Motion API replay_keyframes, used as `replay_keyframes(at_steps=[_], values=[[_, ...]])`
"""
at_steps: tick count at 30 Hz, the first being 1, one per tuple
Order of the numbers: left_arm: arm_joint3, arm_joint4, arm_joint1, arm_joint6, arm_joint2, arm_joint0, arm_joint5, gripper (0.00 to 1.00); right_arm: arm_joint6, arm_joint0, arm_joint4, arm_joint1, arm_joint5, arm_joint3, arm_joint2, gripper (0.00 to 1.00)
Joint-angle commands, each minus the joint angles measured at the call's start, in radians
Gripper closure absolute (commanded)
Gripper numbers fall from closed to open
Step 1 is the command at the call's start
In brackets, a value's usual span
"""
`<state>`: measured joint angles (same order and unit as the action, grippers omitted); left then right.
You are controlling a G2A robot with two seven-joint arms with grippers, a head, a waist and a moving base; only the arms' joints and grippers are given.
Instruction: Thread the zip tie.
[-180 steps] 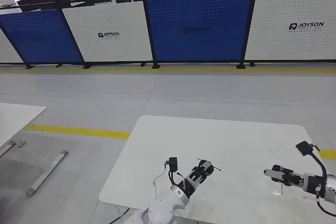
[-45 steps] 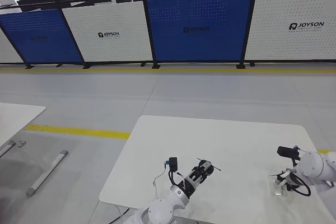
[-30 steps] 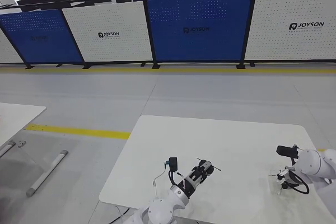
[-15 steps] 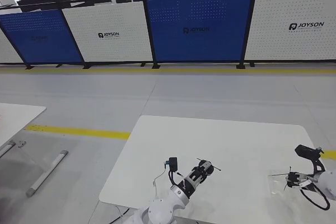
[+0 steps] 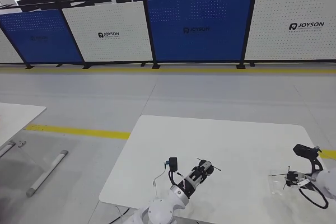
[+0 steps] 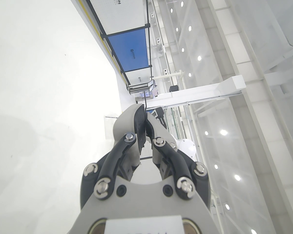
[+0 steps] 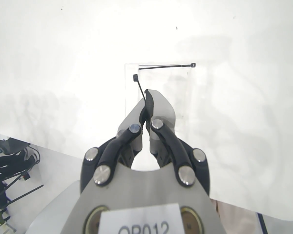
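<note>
Two clenched: left gripper (image 6: 145, 113) on zip tie (image 6: 144, 102); right gripper (image 7: 146, 98) on 2nd zip tie (image 7: 139, 86).

zip tie (image 7: 140, 88) blk plastic; table (image 7: 63, 49) matt white; tray (image 7: 183, 93) clear.

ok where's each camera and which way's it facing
Top view: overhead, facing down over the table; both arms show.
Left wrist view: behind the left fingers, facing across the table; they pinch a zip tie.
Right wrist view: behind the right fingers, facing down at the clear tray.
Both wrist views share that tray.
</note>
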<state>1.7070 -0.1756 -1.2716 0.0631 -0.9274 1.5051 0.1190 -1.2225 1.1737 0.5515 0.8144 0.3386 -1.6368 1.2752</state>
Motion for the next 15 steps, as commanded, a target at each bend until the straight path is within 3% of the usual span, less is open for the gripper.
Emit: replay_keyframes(at_steps=[1, 3, 8, 15], values=[[0.000, 0.000, 0.000, 0.000, 0.000, 0.000, 0.000, 1.00, 0.069, 0.016, -0.026, 0.002, -0.016, -0.007, 0.015, 1.00], [0.000, 0.000, 0.000, 0.000, 0.000, 0.000, 0.000, 1.00, 0.117, 0.039, -0.086, 0.002, -0.048, -0.018, 0.054, 1.00], [0.000, 0.000, 0.000, 0.000, 0.000, 0.000, 0.000, 1.00, 0.179, 0.142, -0.284, -0.008, -0.190, -0.062, 0.211, 1.00], [0.000, 0.000, 0.000, 0.000, 0.000, 0.000, 0.000, 1.00, 0.179, 0.142, -0.284, -0.008, -0.190, -0.062, 0.211, 1.00]])
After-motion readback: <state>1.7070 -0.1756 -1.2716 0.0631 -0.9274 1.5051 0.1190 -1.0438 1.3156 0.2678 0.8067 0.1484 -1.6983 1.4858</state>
